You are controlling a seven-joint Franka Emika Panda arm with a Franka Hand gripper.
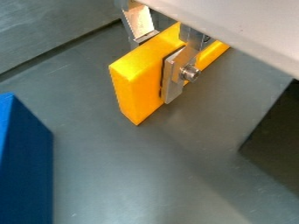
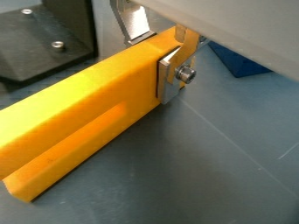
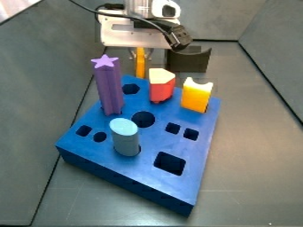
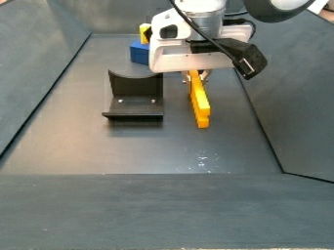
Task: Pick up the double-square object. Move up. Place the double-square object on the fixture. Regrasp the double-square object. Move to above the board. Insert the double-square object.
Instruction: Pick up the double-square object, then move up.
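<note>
The double-square object (image 1: pixel 140 83) is a long yellow-orange bar lying flat on the grey floor; it shows in both wrist views (image 2: pixel 82 114) and both side views (image 4: pixel 200 105) (image 3: pixel 140 62). My gripper (image 1: pixel 158 52) (image 2: pixel 156 52) straddles one end of the bar. Its silver fingers (image 1: pixel 176 74) press against the bar's two sides, so it is shut on it. In a side view the gripper (image 4: pixel 193 70) stands just right of the dark fixture (image 4: pixel 133 98). The blue board (image 3: pixel 142 133) lies close by.
On the board stand a purple star-topped peg (image 3: pixel 106 84), a red-orange peg (image 3: pixel 162 87), a short yellow-orange notched block (image 3: pixel 197 93) and a light-blue cylinder (image 3: pixel 124 137). Dark walls enclose the floor. The board's corner (image 1: pixel 24 166) is near the bar.
</note>
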